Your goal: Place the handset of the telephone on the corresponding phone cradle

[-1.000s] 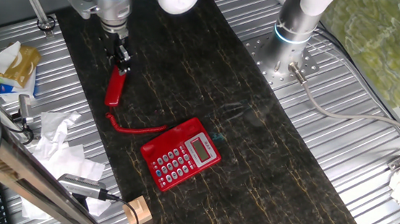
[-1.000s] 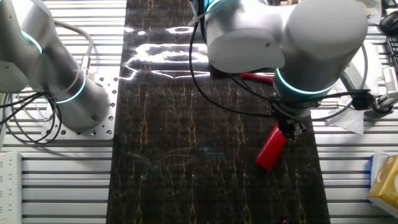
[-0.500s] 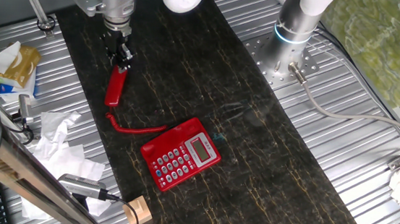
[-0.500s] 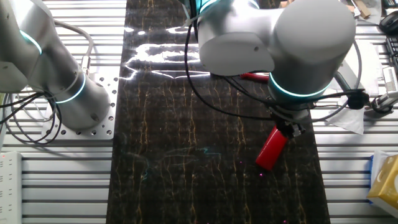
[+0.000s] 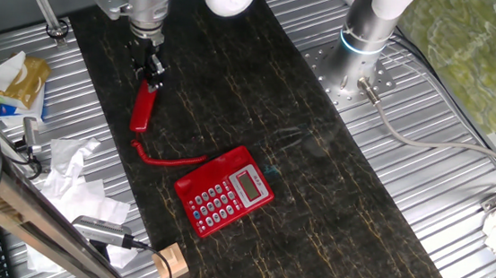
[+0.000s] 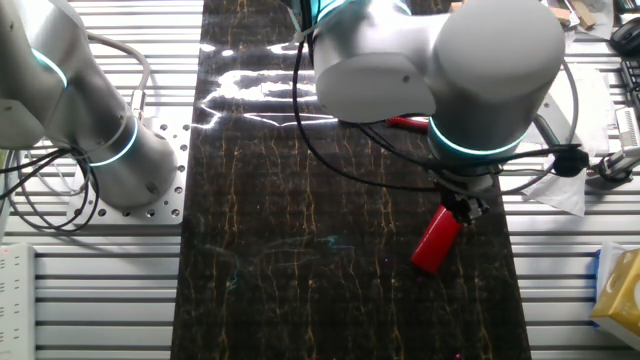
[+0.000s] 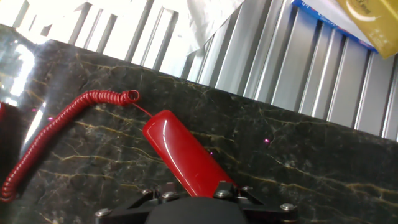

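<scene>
The red handset [image 5: 144, 110] lies slanted near the far left edge of the dark mat, and it also shows in the other fixed view [image 6: 436, 242] and the hand view [image 7: 185, 157]. My gripper [image 5: 152, 77] is shut on the handset's far end, seen also in the other fixed view [image 6: 463, 208] and in the hand view [image 7: 196, 191]. Its coiled red cord [image 7: 56, 127] runs to the red telephone [image 5: 223, 192] nearer the mat's front. The phone cradle [image 5: 210, 166] is the bare strip along the base's upper left side. In the other fixed view my arm hides the telephone.
A yellow tissue box [image 5: 21, 82] and crumpled paper [image 5: 72, 176] lie left of the mat. A wooden block [image 5: 170, 263] sits at the front left. A second arm's base [image 5: 364, 43] stands on the metal table at the right of the mat.
My arm has shifted slightly above the handset. The handset and telephone stay about where they were.
</scene>
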Available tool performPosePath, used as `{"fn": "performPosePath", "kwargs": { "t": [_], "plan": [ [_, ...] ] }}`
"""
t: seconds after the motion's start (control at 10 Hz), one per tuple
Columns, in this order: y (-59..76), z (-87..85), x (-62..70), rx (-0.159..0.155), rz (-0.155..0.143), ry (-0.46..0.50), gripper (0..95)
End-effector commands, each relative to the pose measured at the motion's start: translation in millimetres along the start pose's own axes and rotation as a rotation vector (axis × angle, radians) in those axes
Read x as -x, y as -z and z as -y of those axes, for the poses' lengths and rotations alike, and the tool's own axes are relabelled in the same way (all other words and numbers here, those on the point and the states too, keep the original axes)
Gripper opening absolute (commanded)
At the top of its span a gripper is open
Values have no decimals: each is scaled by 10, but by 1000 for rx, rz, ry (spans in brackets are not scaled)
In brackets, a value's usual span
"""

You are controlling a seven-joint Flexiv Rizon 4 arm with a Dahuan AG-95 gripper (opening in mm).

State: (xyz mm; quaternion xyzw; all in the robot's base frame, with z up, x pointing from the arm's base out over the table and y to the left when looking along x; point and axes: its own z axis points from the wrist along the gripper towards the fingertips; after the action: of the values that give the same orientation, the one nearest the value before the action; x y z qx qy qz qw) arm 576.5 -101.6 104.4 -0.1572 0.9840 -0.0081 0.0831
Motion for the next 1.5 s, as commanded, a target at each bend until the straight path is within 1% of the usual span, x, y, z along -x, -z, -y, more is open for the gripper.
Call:
{"fn": "performPosePath", "kwargs": {
  "t": [0.1, 0.2, 0.5, 0.6, 0.7, 0.8, 0.9, 1.0, 1.2, 1.3, 1.4, 1.5],
  "plan": [
    [-8, 8, 5, -77, -62, -26, 380],
    [-8, 8, 5, -80, -73, -20, 380],
    [-8, 8, 5, -69, -79, 19, 380],
    [-8, 8, 5, -66, -86, 19, 570],
    [-11, 11, 6, -67, -88, 15, 760],
    [-45, 38, 11, -63, -67, 20, 760],
    [-99, 75, 24, -60, -56, 28, 760],
    [-171, 123, 33, -62, -54, 41, 950],
    [-273, 183, 62, -64, -34, 47, 950],
    [-296, 196, 74, -65, -34, 42, 950],
    [-353, 228, 104, -67, -28, 38, 760],
    [-414, 258, 132, -66, -17, 39, 760]
  ]
}}
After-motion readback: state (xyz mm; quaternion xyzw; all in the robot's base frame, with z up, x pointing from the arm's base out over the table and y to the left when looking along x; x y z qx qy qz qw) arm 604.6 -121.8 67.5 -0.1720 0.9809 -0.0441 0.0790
